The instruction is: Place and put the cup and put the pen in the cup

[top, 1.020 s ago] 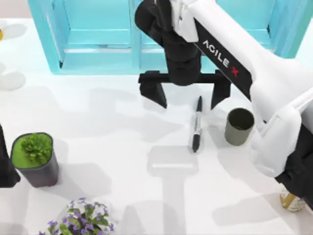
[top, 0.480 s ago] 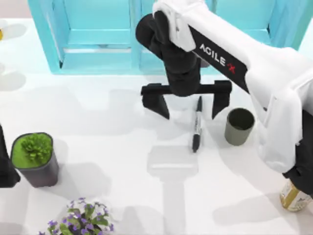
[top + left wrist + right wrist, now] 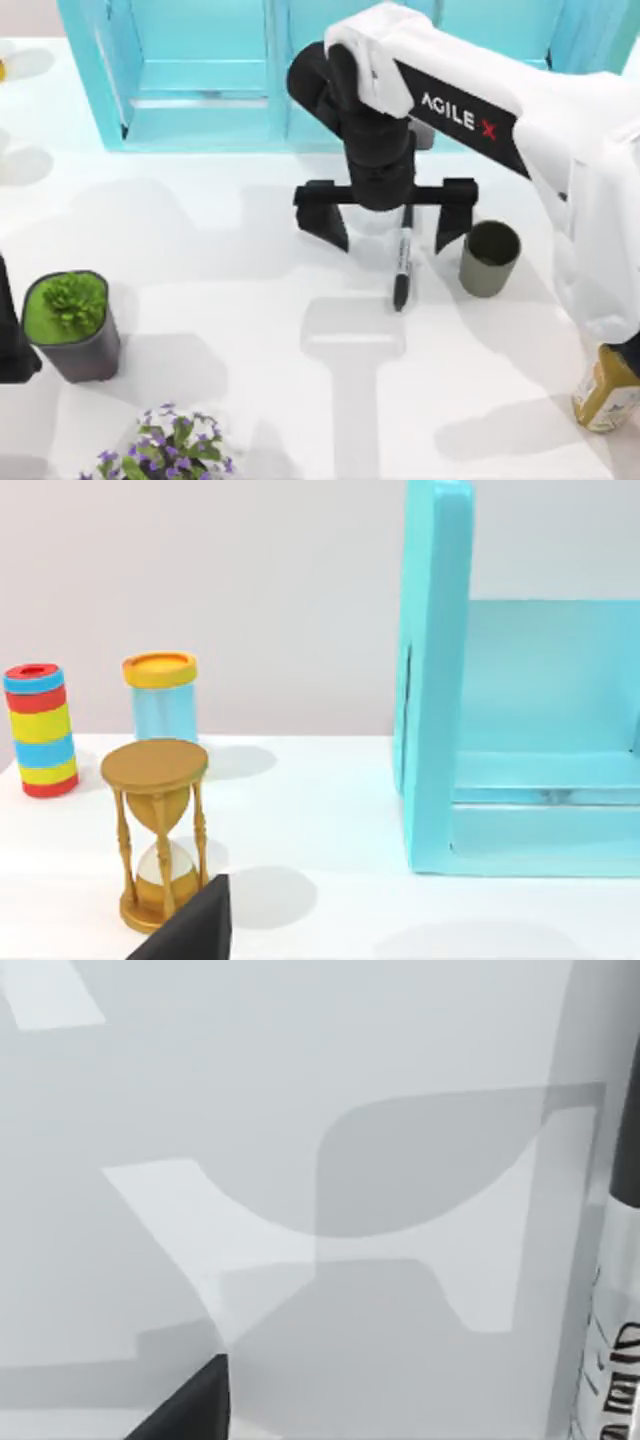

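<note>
— Where's the right end effector [image 3: 392, 222] from where you stand?

— Over the middle of the desk [image 3: 250, 330], in front of the blue cabinet [image 3: 200, 70]. Its two dark fingers [image 3: 328, 218] are spread wide and hold nothing.

— And the pen [image 3: 402, 262]?

— Lying flat on the desk between those fingers, nearer the right one. Its upper end is tucked under the black wrist, its tip points toward the near edge. The right wrist view catches its label band [image 3: 610, 1360] close up.

— The cup [image 3: 490, 258]?

— Upright, just right of the pen and beside the right finger, apart from both as far as I can tell.

— The left arm?

— Parked at the left edge, beside the potted plant [image 3: 70, 325]. I can't tell how its end effector [image 3: 12, 340] stands. Its wrist view looks at an hourglass [image 3: 155, 830], a striped cylinder [image 3: 38, 730] and a blue jar [image 3: 162, 695].

— Anything else?

— Purple flowers [image 3: 170, 450] at the near edge, a bottle [image 3: 605, 390] at the right.
</note>
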Robot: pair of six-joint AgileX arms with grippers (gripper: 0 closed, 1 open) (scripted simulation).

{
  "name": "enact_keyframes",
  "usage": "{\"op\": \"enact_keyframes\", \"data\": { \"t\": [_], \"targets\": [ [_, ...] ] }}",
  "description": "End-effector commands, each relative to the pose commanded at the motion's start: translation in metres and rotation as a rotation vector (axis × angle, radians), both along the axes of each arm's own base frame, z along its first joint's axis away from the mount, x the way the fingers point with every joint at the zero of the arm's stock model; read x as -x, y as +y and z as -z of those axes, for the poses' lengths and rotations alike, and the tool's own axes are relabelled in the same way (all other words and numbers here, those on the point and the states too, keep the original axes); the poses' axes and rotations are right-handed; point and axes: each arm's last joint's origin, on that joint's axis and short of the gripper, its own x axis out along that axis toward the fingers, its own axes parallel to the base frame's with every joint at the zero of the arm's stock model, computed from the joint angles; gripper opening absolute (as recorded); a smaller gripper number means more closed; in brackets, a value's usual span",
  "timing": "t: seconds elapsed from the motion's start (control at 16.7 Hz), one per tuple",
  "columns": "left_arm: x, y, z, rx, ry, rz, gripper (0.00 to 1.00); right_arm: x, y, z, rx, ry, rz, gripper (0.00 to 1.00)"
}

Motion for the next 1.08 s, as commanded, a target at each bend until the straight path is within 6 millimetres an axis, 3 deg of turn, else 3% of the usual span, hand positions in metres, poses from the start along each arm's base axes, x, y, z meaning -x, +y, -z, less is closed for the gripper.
{"op": "enact_keyframes", "data": {
  "t": [0.42,0.84,1.08],
  "targets": [
    [0.0,0.0,0.0,0.0,0.0,0.0,1.0,0.009,-0.009,0.018,0.0,0.0,0.0,1.0],
    [0.0,0.0,0.0,0.0,0.0,0.0,1.0,0.01,-0.01,0.02,0.0,0.0,0.0,1.0],
    [0.0,0.0,0.0,0.0,0.0,0.0,1.0,0.01,-0.01,0.02,0.0,0.0,0.0,0.7]
  ]
}}
